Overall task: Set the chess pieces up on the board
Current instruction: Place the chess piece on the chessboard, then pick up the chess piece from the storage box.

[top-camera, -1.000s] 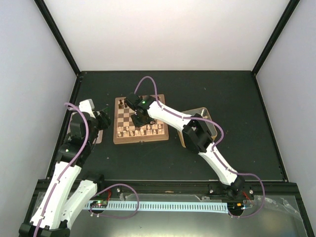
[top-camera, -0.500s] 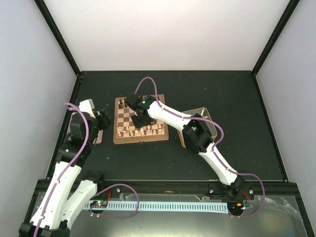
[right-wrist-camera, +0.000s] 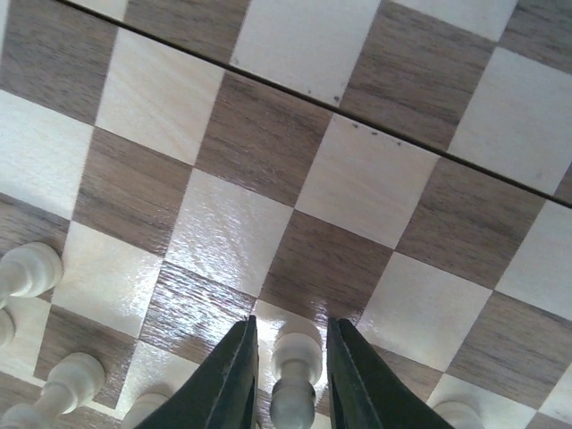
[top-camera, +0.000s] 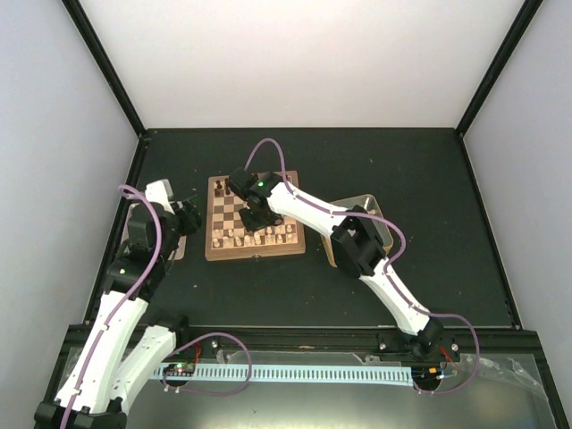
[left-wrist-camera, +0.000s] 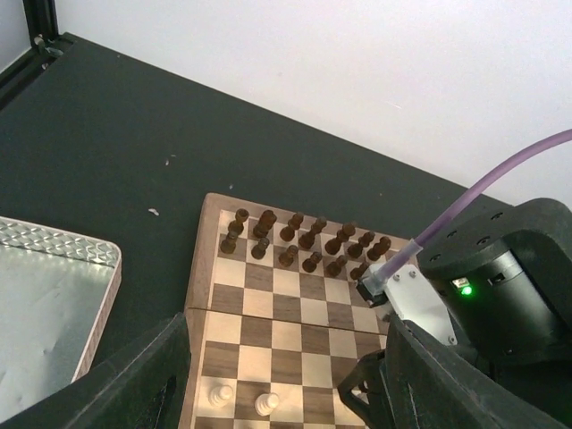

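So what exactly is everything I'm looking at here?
board: one, dark brown and tan checks, middle of the table.
dark chessmen: about a dozen showing, two rows at the board's far edge.
pale chess pieces: several, too small to count, near edge of the board.
tin: one, gold-rimmed, right of the board, partly under the right arm.
metal tray: one, silver, left of the board.
table: one, black.
left gripper: open, empty, near the board's left side.
right gripper: low over the board, its fingers either side of one standing pale piece; contact unclear.
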You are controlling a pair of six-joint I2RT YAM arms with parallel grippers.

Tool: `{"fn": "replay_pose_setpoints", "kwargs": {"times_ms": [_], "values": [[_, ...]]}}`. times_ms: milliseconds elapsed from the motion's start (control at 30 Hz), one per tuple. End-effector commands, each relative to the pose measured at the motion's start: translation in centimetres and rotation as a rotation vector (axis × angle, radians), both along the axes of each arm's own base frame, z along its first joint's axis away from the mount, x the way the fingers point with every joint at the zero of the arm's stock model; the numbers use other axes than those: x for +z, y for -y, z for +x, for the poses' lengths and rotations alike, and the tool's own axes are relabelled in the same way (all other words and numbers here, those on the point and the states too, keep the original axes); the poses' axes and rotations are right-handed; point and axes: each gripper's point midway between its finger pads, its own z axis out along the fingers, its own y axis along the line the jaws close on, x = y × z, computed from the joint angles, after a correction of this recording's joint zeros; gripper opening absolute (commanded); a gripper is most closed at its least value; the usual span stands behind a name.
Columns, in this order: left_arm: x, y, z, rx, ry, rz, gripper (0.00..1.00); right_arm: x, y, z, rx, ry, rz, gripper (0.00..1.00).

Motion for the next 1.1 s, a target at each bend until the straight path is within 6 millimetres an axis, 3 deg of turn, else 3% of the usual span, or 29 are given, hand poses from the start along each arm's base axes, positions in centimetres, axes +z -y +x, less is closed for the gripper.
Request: {"fn": "replay_pose_setpoints", "kwargs": {"times_ms": [0,167,300,467,733,800,1067], "values": [[0.2,0.6,0.5,-0.027,0.011,-0.014,0.62,5.1,-1.4,1.1,0.003,0.073,0.120,0.26],[-0.6,1.7,1.0,-0.078,-0.014,-0.035,0.65,7.8,-0.8,2.5,-0.061,0.122,0.196,0.28],[-2.4,3.0,1.7,-0.132,-0.075,-0.056,0.67,9.4,1.9,3.8,-0.153,0.174,0.239,0.28],[-5.5,4.6,3.0,-0.192,-0.214,-0.076,0.67,10.7,5.5,3.8,-0.216,0.222,0.289,0.27],[-11.9,7.0,4.7,-0.254,-0.560,-0.048,0.52,9.0,10.5,2.0,-0.262,0.201,0.272,0.27],[-13.8,7.0,4.9,-0.247,-0.652,-0.015,0.50,8.7,11.1,1.6,-0.265,0.198,0.270,0.27],[-16.6,7.0,5.6,-0.261,-0.817,0.105,0.42,7.7,11.8,0.8,-0.268,0.176,0.266,0.26]]}}
